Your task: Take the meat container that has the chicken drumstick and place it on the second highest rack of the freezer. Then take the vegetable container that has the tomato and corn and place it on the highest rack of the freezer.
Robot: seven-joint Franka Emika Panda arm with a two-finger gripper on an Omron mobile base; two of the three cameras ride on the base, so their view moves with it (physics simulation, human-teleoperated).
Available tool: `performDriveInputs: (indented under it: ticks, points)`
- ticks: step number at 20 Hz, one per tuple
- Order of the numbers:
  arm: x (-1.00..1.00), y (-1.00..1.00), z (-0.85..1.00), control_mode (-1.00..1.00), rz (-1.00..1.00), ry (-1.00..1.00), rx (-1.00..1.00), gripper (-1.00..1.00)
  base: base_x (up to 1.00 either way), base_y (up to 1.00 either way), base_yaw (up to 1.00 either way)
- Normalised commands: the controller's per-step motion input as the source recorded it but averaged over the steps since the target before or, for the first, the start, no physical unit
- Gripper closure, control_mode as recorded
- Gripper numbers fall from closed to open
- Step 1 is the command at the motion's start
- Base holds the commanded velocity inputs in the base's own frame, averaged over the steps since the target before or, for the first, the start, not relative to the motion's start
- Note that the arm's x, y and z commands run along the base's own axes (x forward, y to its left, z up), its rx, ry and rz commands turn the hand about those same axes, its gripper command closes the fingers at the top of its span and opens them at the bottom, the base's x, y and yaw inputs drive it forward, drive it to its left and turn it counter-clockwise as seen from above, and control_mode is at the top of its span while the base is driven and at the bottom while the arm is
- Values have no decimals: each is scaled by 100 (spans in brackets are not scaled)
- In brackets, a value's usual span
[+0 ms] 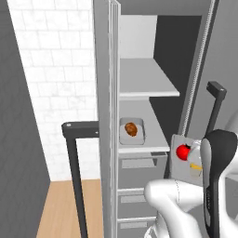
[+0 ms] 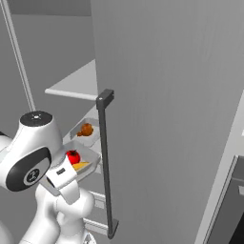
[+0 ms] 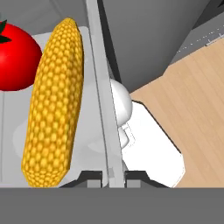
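Meat container (image 1: pixel 132 131) with chicken drumstick (image 1: pixel 131 128): on second-highest rack, done | claw (image 3: pixel 113 177): clamped on vegetable container (image 3: pixel 99 109) wall, near freezer (image 1: pixel 139 74) | remaining: place on highest rack (image 1: pixel 144 79)

One round bright-red tomato (image 3: pixel 15 59), one long yellow corn cob (image 3: pixel 52 105), one glossy brown chicken drumstick (image 1: pixel 131 129), two shallow grey trays (image 1: pixel 139 135), two flat pale freezer shelves (image 1: pixel 144 81).

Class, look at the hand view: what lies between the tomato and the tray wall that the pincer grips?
The corn lies lengthwise between the tomato and the gripped tray wall, seen in the hand view.
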Motion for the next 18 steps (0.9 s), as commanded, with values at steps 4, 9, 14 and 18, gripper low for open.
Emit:
performDriveInputs:
  ticks: [4, 9, 14, 18]
  points:
    - [0, 0, 0, 100, 0, 0, 0, 100, -16, 27, 3]
    - [-14, 7, 12, -100, 3, -8, -3, 100, -35, 35, 11]
    - [-37, 40, 69, -100, 21, -38, -23, 100, 0, 0, 0]
    - [2, 31, 76, -100, 21, -32, -23, 100, 0, 0, 0]
